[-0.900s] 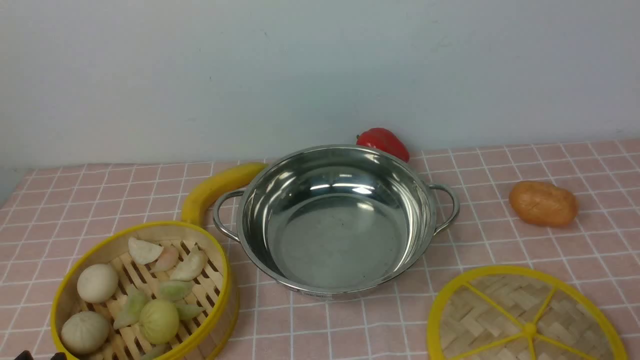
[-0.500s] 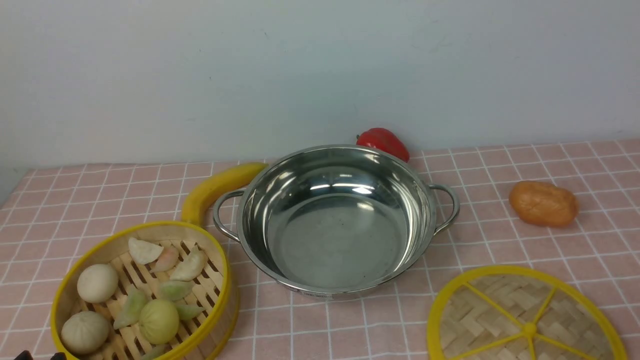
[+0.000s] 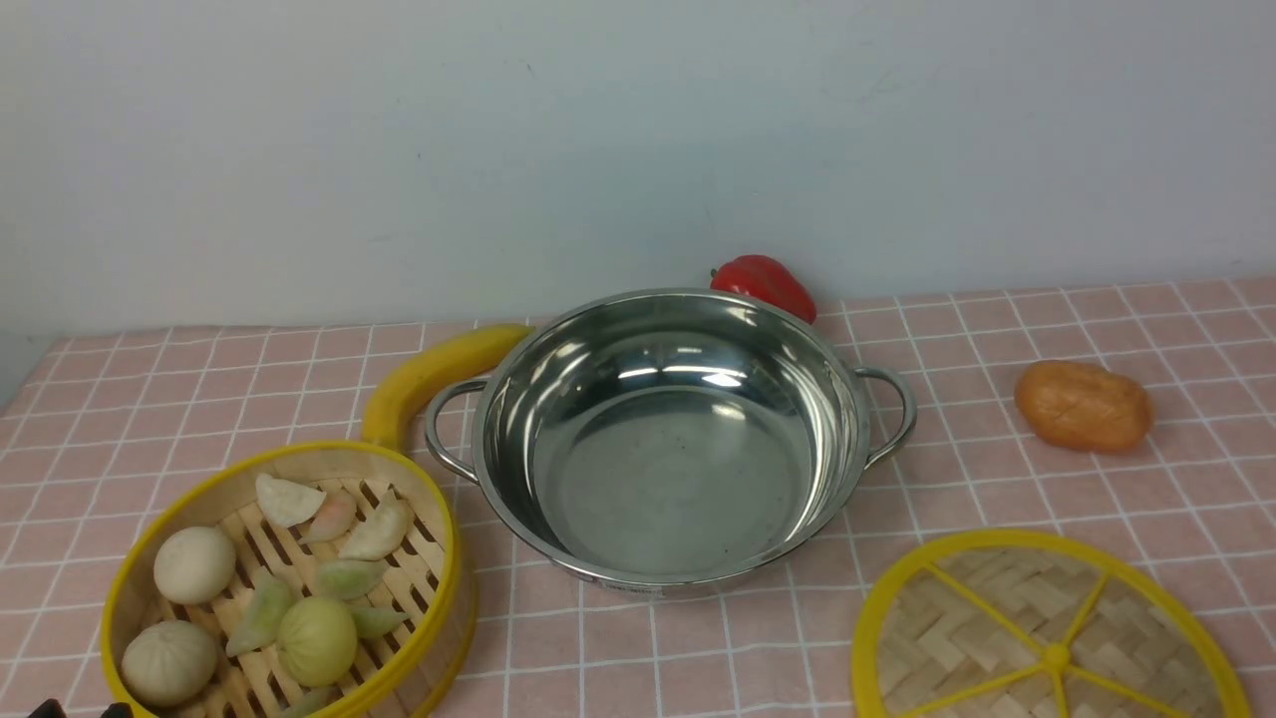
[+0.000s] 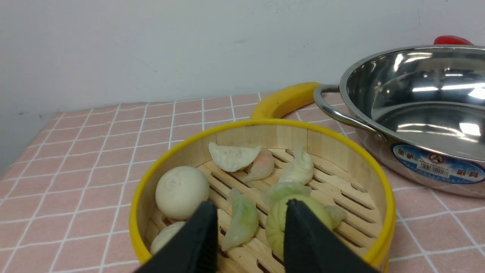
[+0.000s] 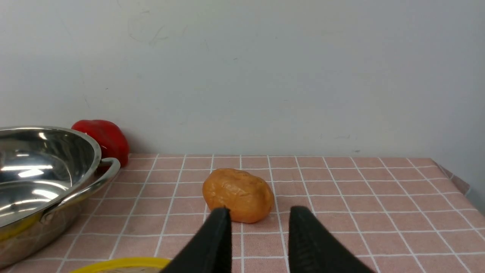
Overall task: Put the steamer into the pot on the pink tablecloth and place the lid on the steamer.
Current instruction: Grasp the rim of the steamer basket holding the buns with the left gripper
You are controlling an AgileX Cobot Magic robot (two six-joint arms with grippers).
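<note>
My left pincer (image 4: 250, 204) hangs over the near edge of the steamer (image 3: 299, 454). Its two black jaws are spread apart and pinch nothing. The steamer stands on the pink tablecloth (image 3: 997, 479) at my near left, beside the pot (image 3: 668, 479) and not in it. Its yellow rim comes close to the pot's left loop handle, but I cannot tell whether they touch. Pale buns (image 3: 194, 563) and green and white dumplings (image 3: 349, 576) lie on its slatted floor.

The pot sits empty in the middle of the cloth. A banana (image 3: 429, 374) curves behind the steamer and past the pot's left handle. A red pepper (image 3: 768, 284) sits behind the pot near the wall.

The lid (image 3: 1047, 638) lies flat on the cloth at my near right, apart from the pot. My right pincer (image 5: 260, 210) hovers by the lid's near side with its jaws also spread and empty. It points toward an orange-brown lump (image 3: 1082, 404) that lies on the cloth to the right of the pot.
</note>
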